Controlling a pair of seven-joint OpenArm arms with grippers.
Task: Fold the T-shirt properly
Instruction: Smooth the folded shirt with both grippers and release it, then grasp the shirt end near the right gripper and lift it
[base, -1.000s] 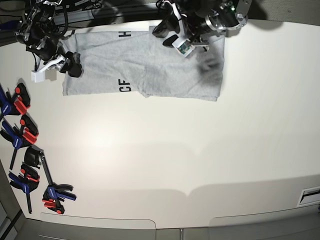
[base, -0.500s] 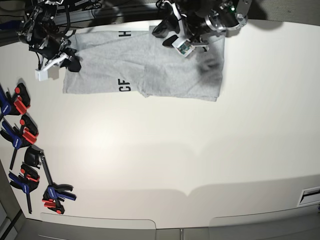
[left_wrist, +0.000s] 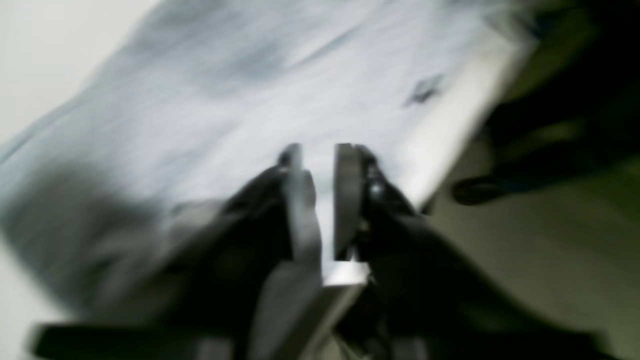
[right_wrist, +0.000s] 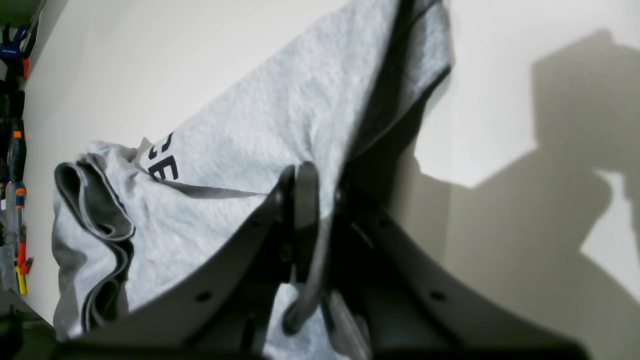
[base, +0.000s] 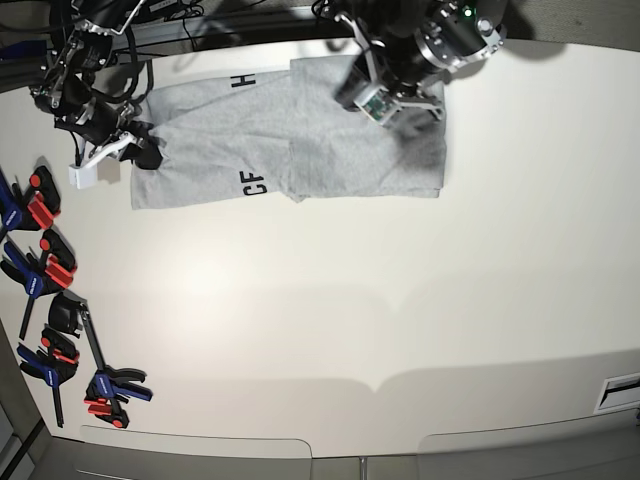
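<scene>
The grey T-shirt lies spread along the table's far edge, with black letters showing near its middle. My right gripper is at the shirt's left end. In the right wrist view this gripper is shut on a raised fold of the T-shirt, whose lettering and bunched hem sit to the left. My left gripper is at the shirt's far edge, right of centre. The left wrist view is blurred: the left gripper has its fingers nearly together over the T-shirt, and cloth seems pinched between them.
Several blue, red and black clamps lie along the left edge of the white table, with more near the front left. Other tools show at the left of the right wrist view. Cables and dark floor lie beyond the far edge.
The right gripper has closed, and the left is still closing. The shirt's left end has been drawn in and lifted a little. The left arm has shifted along the far edge, and the cloth there has moved with it.
</scene>
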